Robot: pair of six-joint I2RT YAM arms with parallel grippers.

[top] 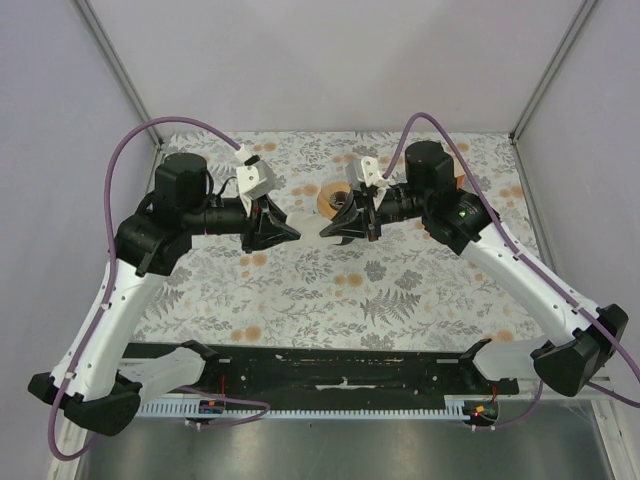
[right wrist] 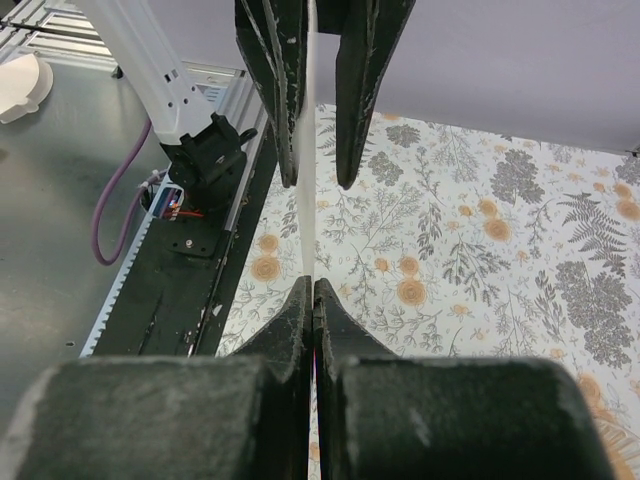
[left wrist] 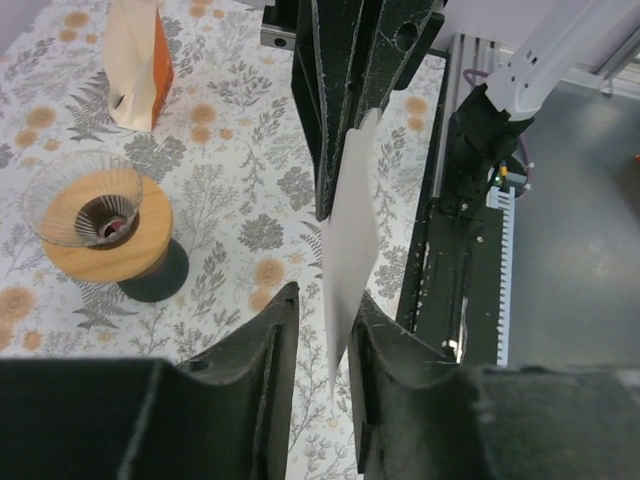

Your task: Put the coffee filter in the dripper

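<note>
The coffee filter (top: 305, 218) is a thin white sheet held in the air between my two grippers. My right gripper (right wrist: 313, 282) is shut on its edge, and the filter (right wrist: 308, 200) shows edge-on there. My left gripper (left wrist: 327, 292) is open, and the filter's lower corner (left wrist: 350, 230) hangs between its fingers without being pinched. In the top view the left gripper (top: 292, 232) and right gripper (top: 328, 230) face each other tip to tip. The dripper (left wrist: 100, 215), an orange-brown ring with a clear ribbed cone, stands on the table behind them; it also shows in the top view (top: 330, 198).
An orange-and-white box (left wrist: 135, 60) stands upright beyond the dripper. The floral table cloth (top: 400, 290) covers the table. A black rail (top: 340, 365) with cable ports runs along the near edge between the arm bases.
</note>
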